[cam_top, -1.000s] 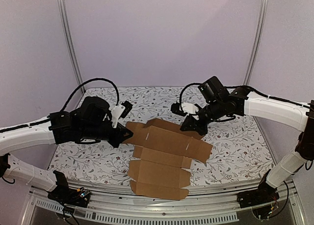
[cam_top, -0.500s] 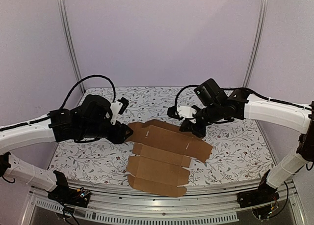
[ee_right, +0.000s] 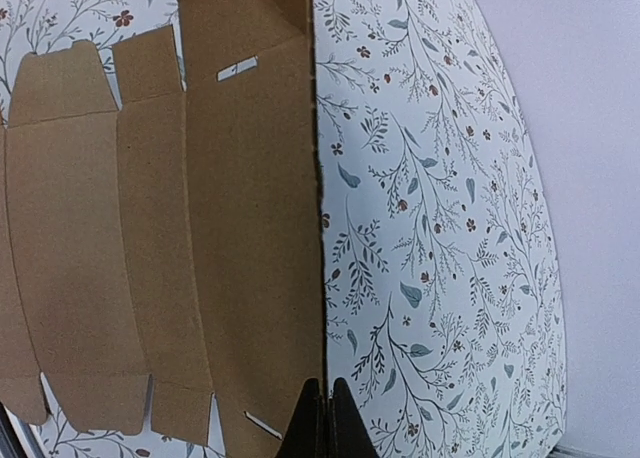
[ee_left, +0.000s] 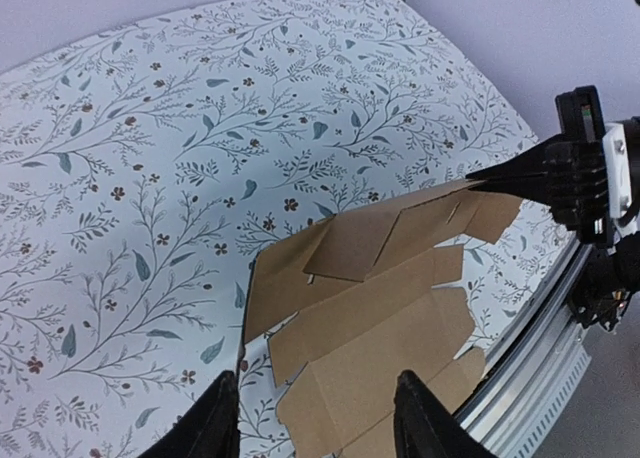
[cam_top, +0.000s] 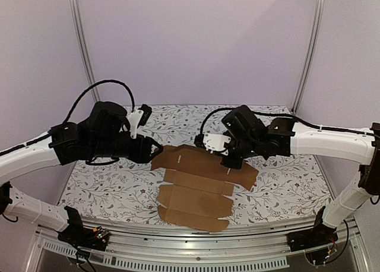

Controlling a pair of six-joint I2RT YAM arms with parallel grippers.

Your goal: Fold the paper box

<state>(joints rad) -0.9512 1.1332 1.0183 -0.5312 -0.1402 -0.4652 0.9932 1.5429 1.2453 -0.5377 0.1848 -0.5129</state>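
- The right gripper (ee_right: pixel 322 418), at the bottom centre of its wrist view, has its black fingers pressed together on the right-hand edge of the paper box (cam_top: pixel 196 186), pinching the thin card.
- The left gripper (ee_left: pixel 315 423) has its fingers spread apart at the bottom edge of its wrist view. It holds nothing and hovers above the far-left part of the card.
- The table (cam_top: pixel 107 189) fills the lower half of the overhead view, covered in a white cloth printed with grey-green leaves and small dark flowers.
- The paper box is a flat brown die-cut sheet with notched flaps. It lies unfolded at the centre of the overhead view, between the two arms.
- Its far edge is raised well off the table where the right gripper grips it.
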